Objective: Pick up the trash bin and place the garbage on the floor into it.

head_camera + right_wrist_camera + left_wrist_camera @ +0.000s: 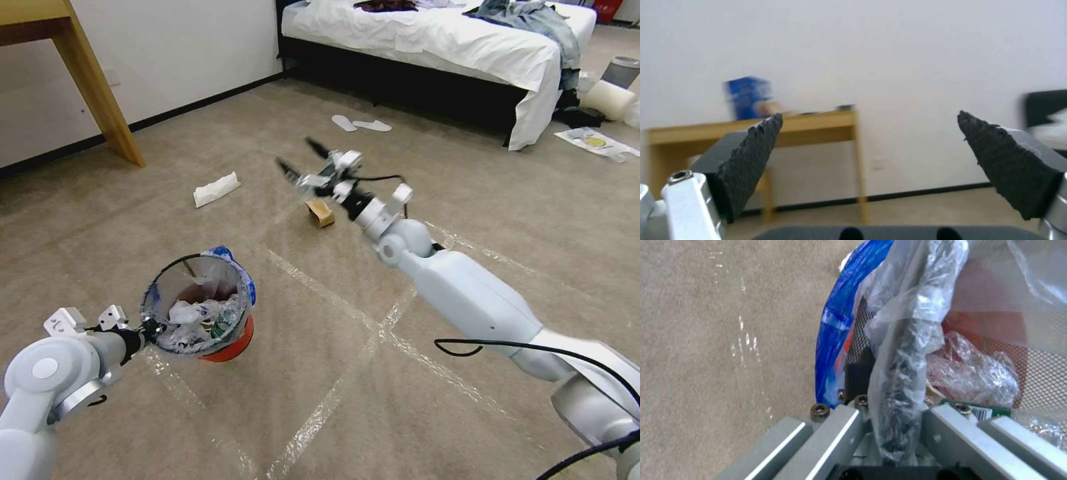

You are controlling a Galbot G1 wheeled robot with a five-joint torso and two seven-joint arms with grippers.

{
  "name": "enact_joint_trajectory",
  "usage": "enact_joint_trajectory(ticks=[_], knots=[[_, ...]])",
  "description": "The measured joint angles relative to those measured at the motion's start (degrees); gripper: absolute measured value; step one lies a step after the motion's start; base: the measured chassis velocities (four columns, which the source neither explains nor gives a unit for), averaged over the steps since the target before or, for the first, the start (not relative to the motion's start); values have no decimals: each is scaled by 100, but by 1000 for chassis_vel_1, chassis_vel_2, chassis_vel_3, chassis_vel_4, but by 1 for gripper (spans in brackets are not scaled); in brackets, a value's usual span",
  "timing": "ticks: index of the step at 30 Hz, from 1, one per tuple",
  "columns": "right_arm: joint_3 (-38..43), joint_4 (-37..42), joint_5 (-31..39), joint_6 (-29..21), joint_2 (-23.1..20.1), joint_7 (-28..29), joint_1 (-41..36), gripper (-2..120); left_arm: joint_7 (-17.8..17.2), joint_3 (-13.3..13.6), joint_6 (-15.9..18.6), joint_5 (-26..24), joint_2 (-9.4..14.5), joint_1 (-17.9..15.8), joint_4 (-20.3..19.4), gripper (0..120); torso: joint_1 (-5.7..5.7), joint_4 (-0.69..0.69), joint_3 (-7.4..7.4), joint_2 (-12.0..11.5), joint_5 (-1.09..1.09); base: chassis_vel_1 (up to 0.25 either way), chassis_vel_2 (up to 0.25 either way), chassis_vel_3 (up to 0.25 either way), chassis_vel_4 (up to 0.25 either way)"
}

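The left gripper [148,328] is clamped on the rim of the trash bin [200,310] at seven o'clock, mouth tilted up toward the camera. The right gripper [301,160], spread wide and empty, points toward eleven o'clock above the brown carton [321,213] on the floor [333,320].

Head camera looks down over the floor [320,373]; left wrist camera sits close above it; right wrist faces the wall [889,50].

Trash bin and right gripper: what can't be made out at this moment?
- Trash bin: head view, lower contents hidden under crumpled liner and tissues.
- Left gripper: left wrist view, fingertips buried in liner plastic at the bin's rim.
- Right gripper: head view, motion-blurred, so its height over the brown carton is unclear.
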Motion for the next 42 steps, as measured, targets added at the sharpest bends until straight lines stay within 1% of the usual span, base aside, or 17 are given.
enact_joint_trajectory(ticks=[3,5,6,7,8,9,11,12,14,17,19,20,22,26,28,37,42], knots=[[441,201,-303,-152,-162,709,-291,100,-22,-150,9,-20,32,192,-150,0,0,4,0,0,-1,0,0,0,0],[635,302,-453,-251,-251,994,-492,100,-27,-194,12,-27,61,271,-206,0,0,3,0,0,0,0,0,0,0],[635,302,-453,-251,-251,994,-492,100,-27,-194,12,-27,61,271,-206,0,0,3,0,0,0,0,0,0,0],[913,455,-647,-342,-369,1319,-825,100,-40,-261,26,-42,90,372,-296,0,0,2,0,0,0,0,0,0,0],[1052,529,-748,-375,-420,1445,-989,100,-46,-289,34,-48,100,417,-335,0,0,0,0,0,1,0,0,0,0],[1052,529,-748,-375,-420,1445,-989,100,-46,-289,34,-48,100,417,-335,0,0,0,0,0,1,0,0,0,0],[1525,865,-1048,-429,-560,1708,-1534,100,-62,-348,53,-62,115,521,-437,0,0,0,-1,0,0,0,0,0,0],[1525,865,-1048,-429,-560,1708,-1534,100,-62,-348,53,-62,115,521,-437,0,0,0,-1,0,0,0,0,0,0],[2010,1185,-1273,-450,-650,1849,-2088,100,-77,-364,55,-63,113,570,-534,0,0,1,-1,0,0,0,0,0,0],[2237,1351,-1391,-434,-675,1940,-2391,100,-79,-363,55,-62,98,581,-581,0,-1,1,-1,0,0,0,0,0,0],[2677,1695,-1680,-372,-678,2063,-3107,100,-99,-342,56,-34,36,607,-664,0,0,0,-1,0,0,0,0,0,0],[2677,1695,-1680,-372,-678,2063,-3107,100,-99,-342,56,-34,36,607,-664,0,0,0,-1,0,0,0,0,0,0],[2969,1972,-1846,-305,-622,2077,-3642,100,-103,-348,56,19,-22,651,-747,0,-1,-1,-1,0,-1,0,0,0,0],[3150,2165,-1976,-245,-525,2061,-3948,100,-105,-392,55,23,-45,676,-826,0,-1,2,-1,0,-1,0,0,0,0],[3373,2356,-2273,-201,-394,2016,-4248,100,-116,-424,53,18,-79,693,-881,0,-1,2,-1,0,-1,0,0,0,0],[3798,2643,-2642,38,-173,1641,-5001,100,-200,-411,62,19,-179,732,-981,0,-1,1,0,0,-2,0,0,0,0],[3886,2690,-2822,62,-93,1591,-5197,100,-253,-470,100,-24,-149,783,-1050,0,-1,0,-1,0,-2,0,0,0,0]])
